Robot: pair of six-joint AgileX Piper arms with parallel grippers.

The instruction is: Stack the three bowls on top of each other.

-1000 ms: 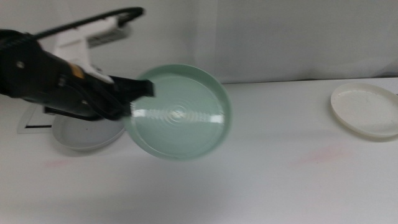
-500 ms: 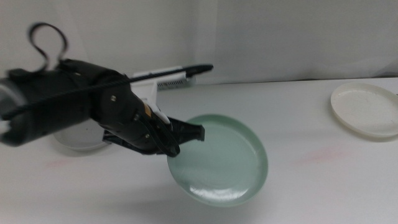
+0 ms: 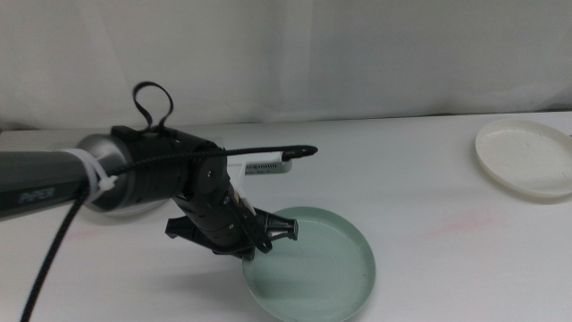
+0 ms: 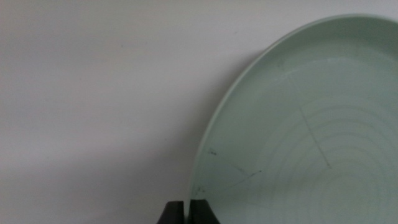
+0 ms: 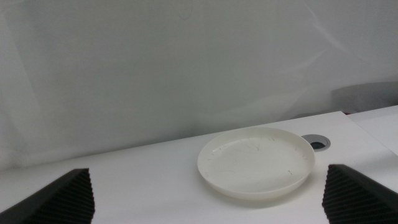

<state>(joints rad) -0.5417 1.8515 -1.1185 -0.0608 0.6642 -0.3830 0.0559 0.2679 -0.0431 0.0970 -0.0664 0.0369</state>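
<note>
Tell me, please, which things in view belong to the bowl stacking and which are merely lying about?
Job: mint green bowl, its rim held by the left gripper; white bowl, far right; right gripper, open, facing it.

Lying about: silver-framed panel behind the arm; round hole beside the white bowl.

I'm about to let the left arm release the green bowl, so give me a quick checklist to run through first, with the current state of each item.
1. Left hand shut on the mint green bowl at its rim: ok.
2. Green bowl resting flat on the table: cannot tell; it sits low near the front, but contact is not clear.
3. Green bowl stacked on another bowl: not ok; nothing shows beneath it.
4. White bowl free to pick: ok; it lies alone at the far right.
5. Right hand out of the way: ok; open, facing the white bowl.
6. Grey bowl located: cannot tell; the left arm blocks that area.
</note>
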